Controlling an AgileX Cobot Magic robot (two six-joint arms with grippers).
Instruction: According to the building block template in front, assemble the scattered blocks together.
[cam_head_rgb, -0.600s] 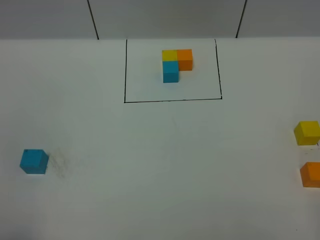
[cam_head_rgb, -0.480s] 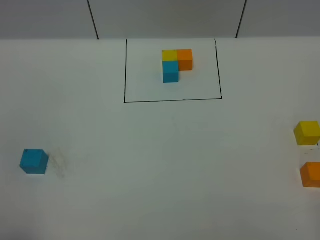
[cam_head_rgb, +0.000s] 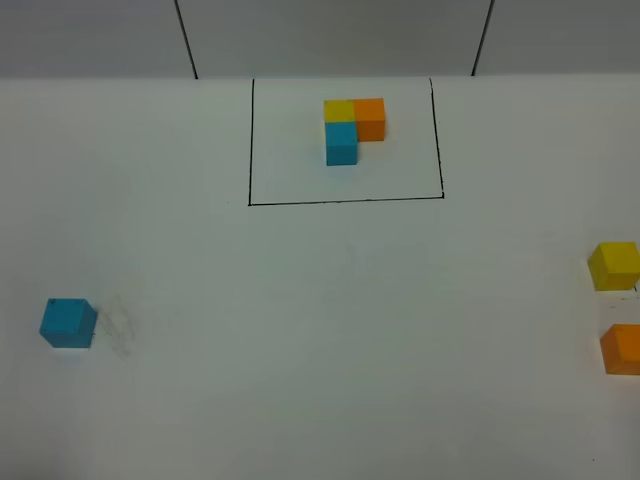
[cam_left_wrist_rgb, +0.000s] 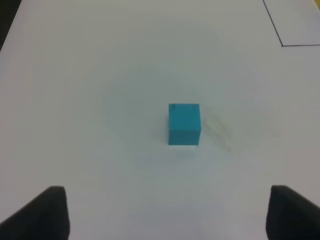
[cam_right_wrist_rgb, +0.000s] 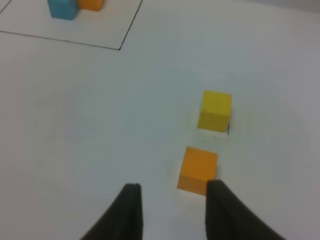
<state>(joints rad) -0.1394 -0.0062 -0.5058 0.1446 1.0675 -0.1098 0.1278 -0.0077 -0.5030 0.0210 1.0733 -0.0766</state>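
The building block template (cam_head_rgb: 353, 128), a yellow, orange and blue L-shaped cluster, sits inside a black drawn rectangle (cam_head_rgb: 345, 201) at the back middle. Part of it shows in the right wrist view (cam_right_wrist_rgb: 64, 8). The scattered sky-blue cube (cam_head_rgb: 68, 322) lies at the front left. The yellow cube (cam_head_rgb: 613, 265) and orange cube (cam_head_rgb: 622, 349) lie at the right edge. Neither gripper shows in the high view. My left gripper (cam_left_wrist_rgb: 167, 215) is open, back from the blue cube (cam_left_wrist_rgb: 184, 124). My right gripper (cam_right_wrist_rgb: 173, 186) is open and empty, its one fingertip (cam_right_wrist_rgb: 216, 189) beside the orange cube (cam_right_wrist_rgb: 198, 169), short of the yellow cube (cam_right_wrist_rgb: 215, 110).
The white table (cam_head_rgb: 330, 330) runs to a grey back wall (cam_head_rgb: 330, 35) with two dark vertical lines. The rectangle's corner line shows in the left wrist view (cam_left_wrist_rgb: 295, 45). The orange cube lies partly cut off by the high view's right edge.
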